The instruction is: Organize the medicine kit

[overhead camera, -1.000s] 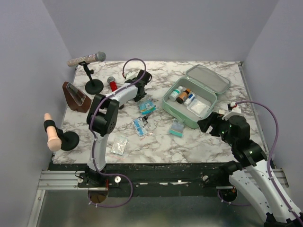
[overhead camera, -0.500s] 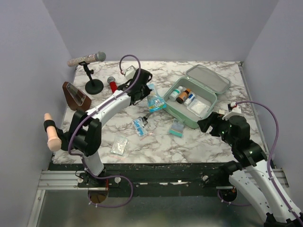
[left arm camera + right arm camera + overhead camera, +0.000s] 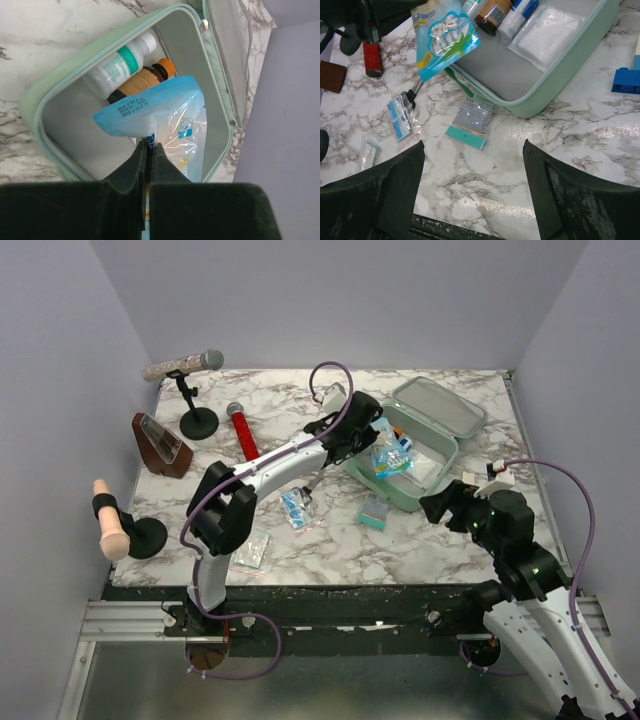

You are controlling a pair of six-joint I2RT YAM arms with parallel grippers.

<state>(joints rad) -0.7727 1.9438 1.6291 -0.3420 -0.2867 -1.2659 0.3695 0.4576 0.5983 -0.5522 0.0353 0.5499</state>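
Observation:
The mint-green medicine kit lies open at the back right, lid leaning back; it shows in the left wrist view and right wrist view. Inside are a white bottle, a brown bottle and a white pad packet. My left gripper is shut on a blue and clear packet, holding it above the kit's tray; it also shows in the right wrist view. My right gripper is open and empty over the table in front of the kit.
A teal-topped packet, a small blue packet and a clear packet lie on the marble. A red-handled tool, microphone stand, brown block and a handle on a stand stand at the left.
My left gripper has carried the blue and clear packet from the table's middle rightward to above the open kit. The right arm has barely moved.

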